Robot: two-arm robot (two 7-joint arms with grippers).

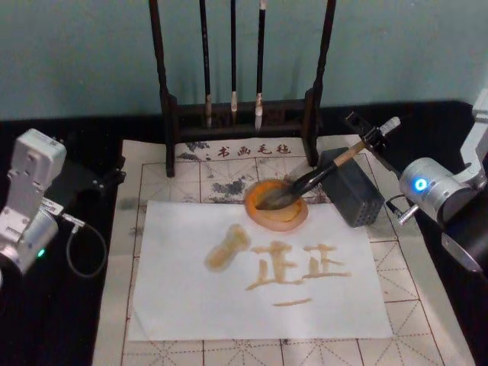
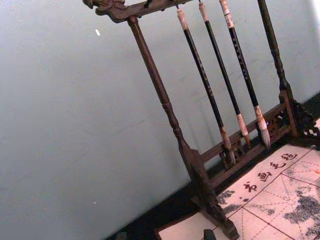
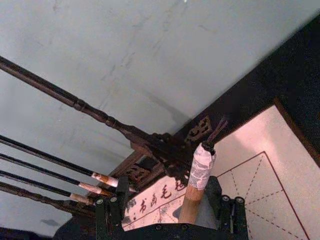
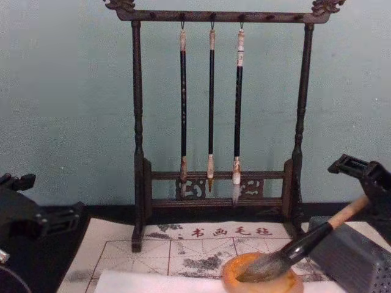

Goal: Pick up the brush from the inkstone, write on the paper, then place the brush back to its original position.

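The paper (image 1: 259, 267) is already covered in strokes and the brush (image 1: 316, 179) lies tuft-down in the inkstone (image 1: 276, 204), so the put-back looks nearly done. The right hand (image 1: 371, 137) is open around the handle's top end; backing off gently is advised, since the grey box (image 1: 352, 187) sits just beside it. Room to pull away is seen on the right, and the left hand (image 1: 114, 177) is parked well clear at the tabletop's left, open.

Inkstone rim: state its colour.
Orange-amber, around a greyish hollow; the inkstone shows it best in the head view.
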